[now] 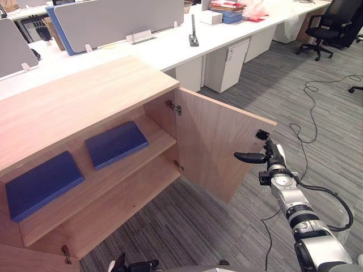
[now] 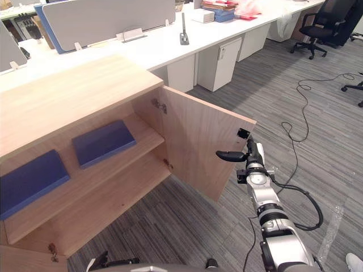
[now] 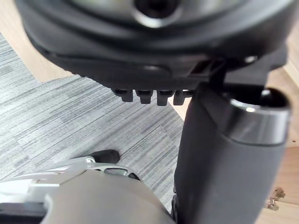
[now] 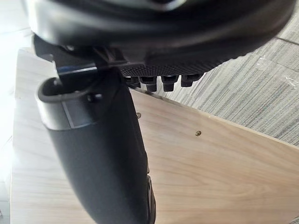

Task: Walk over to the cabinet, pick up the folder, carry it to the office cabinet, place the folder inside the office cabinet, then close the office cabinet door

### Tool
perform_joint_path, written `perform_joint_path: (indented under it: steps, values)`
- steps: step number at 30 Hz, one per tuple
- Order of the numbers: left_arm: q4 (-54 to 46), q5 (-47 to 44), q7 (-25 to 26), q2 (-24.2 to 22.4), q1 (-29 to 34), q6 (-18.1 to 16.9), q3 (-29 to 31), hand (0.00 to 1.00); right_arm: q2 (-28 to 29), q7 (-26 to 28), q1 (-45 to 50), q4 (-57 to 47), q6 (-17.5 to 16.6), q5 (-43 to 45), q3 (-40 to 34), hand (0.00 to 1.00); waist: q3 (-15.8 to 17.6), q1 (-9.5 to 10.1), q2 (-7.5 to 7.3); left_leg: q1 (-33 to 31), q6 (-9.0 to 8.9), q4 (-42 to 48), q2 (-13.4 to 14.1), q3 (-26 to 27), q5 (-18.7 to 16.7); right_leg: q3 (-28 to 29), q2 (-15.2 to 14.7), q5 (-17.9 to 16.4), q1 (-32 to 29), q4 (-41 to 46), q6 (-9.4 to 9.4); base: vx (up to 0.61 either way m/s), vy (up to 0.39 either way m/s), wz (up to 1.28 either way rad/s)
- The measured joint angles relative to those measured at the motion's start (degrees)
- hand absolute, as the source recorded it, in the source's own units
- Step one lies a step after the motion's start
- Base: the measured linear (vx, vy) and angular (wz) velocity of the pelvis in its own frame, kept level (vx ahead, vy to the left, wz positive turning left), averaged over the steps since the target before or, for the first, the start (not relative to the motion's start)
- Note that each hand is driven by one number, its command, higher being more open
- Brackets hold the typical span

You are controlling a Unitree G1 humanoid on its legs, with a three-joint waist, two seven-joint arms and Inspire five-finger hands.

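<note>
Here, right hand [image 1: 269,156]: released, thumb spread, by the cabinet door [image 1: 218,141] edge.
Near folder [image 1: 116,143]: shelved, left of it.
Far folder [image 1: 41,184]: farther left.
Left hand [image 1: 136,265]: relaxed.

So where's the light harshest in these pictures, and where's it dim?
Left eye view: the white desk glares brightest; the office cabinet is dimmer inside than on top. Right wrist view: the door washes out to white beside the right hand. Left wrist view: a small glint on the left hand's thumb.
</note>
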Motion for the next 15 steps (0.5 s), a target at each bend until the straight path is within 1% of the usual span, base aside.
perform_joint_path:
  steps: [4,5,6,7,8,9,10,12,13,14,15]
  values:
    - [0.2,0.0,-0.1,0.2,0.0,-0.2,0.3,1.0,-1.7,0.3,-0.7,0.2,0.0,0.7,4.6,1.0,0.2,-0.21,-0.42,0.0,-0.15,-0.2,0.1,-0.1,0.1,0.3,0.4,0.8,0.0,-1.1,-0.12,-0.04,0.003,-0.09]
    - [0.5,0.0,-0.1,0.3,-0.1,-0.3,0.4,1.0,-3.3,0.4,-0.7,-0.4,0.0,0.6,7.5,1.0,0.3,-0.36,-0.55,-0.1,-0.27,-0.3,0.1,-0.1,0.2,0.4,0.5,1.0,0.0,-1.5,-0.18,-0.03,0.002,-0.08]
    - [0.7,0.1,0.0,0.4,-0.1,-0.7,1.0,1.0,-5.6,0.4,-0.7,-2.0,0.3,-2.9,11.9,1.0,0.4,-1.12,-0.8,-0.1,-0.3,-0.4,0.2,0.0,0.2,0.6,0.6,1.2,-0.1,-1.7,-0.14,-0.03,0.001,-0.08]
    - [0.8,0.1,0.0,0.4,-0.1,-0.7,1.5,1.0,-6.7,0.6,-0.6,-3.1,0.4,-4.7,14.0,1.0,0.5,-1.57,-0.92,-0.1,-0.31,-0.4,0.2,0.0,0.2,0.8,0.7,1.2,-0.1,-1.8,-0.14,-0.02,-0.002,-0.05]
    - [0.8,0.1,0.0,0.4,0.0,-0.7,1.7,1.0,-6.9,0.7,-0.6,-3.5,0.5,-5.1,14.5,1.0,0.5,-1.67,-0.93,-0.1,-0.31,-0.5,0.3,0.0,0.2,0.8,0.8,1.2,-0.1,-1.8,-0.14,-0.01,-0.006,-0.11]
    - [1.9,0.4,0.1,0.4,-0.3,-0.8,2.7,1.0,-10.9,2.0,0.4,-9.4,1.8,-10.9,19.9,1.0,0.7,-2.94,-1.13,-0.5,-0.41,-0.4,0.7,0.3,0.1,1.3,1.2,1.4,-0.2,-2.0,-0.23,-0.02,-0.019,-0.14]
    - [2.7,0.8,0.4,0.6,-0.9,-0.8,3.1,1.0,-14.7,3.1,2.4,-15.0,2.0,-15.4,23.0,1.0,0.7,-3.34,-1.19,-0.7,-0.77,0.0,1.2,0.5,-0.1,1.5,1.7,1.4,-0.2,-2.2,-0.26,-0.01,-0.026,-0.17]
    - [3.6,1.9,0.6,0.5,-1.6,-0.8,4.5,1.0,-19.3,4.8,4.8,-22.2,2.0,-20.5,26.5,1.0,0.7,-3.44,-1.22,-0.8,-1.34,0.6,2.2,1.1,-0.5,2.0,2.5,1.4,-0.4,-2.2,-0.42,0.0,-0.051,-0.19]
    - [4.5,2.5,0.8,0.5,-1.8,-0.8,5.0,1.0,-22.3,6.7,5.2,-27.2,1.9,-23.1,29.9,1.0,0.7,-4.0,-1.25,-0.8,-1.76,1.3,3.0,1.7,-0.8,2.5,3.4,1.3,-0.4,-2.2,-0.92,0.0,-0.091,-0.29]
    - [4.9,3.0,0.9,0.5,-2.2,-0.8,5.8,1.0,-25.1,8.7,5.2,-32.0,1.2,-24.3,32.9,1.0,0.6,-4.3,-1.23,-0.8,-2.0,1.9,3.9,1.7,-1.0,2.9,4.2,1.3,-0.5,-2.2,-1.39,-0.01,-0.092,-0.25]
    - [5.1,3.1,0.9,0.5,-2.4,-0.8,6.1,1.0,-26.4,9.6,5.3,-33.9,0.1,-24.6,34.3,1.0,0.6,-4.32,-1.24,-0.8,-2.13,2.2,4.3,1.8,-1.1,3.0,4.6,1.2,-0.5,-2.2,-1.67,-0.02,-0.104,-0.19]
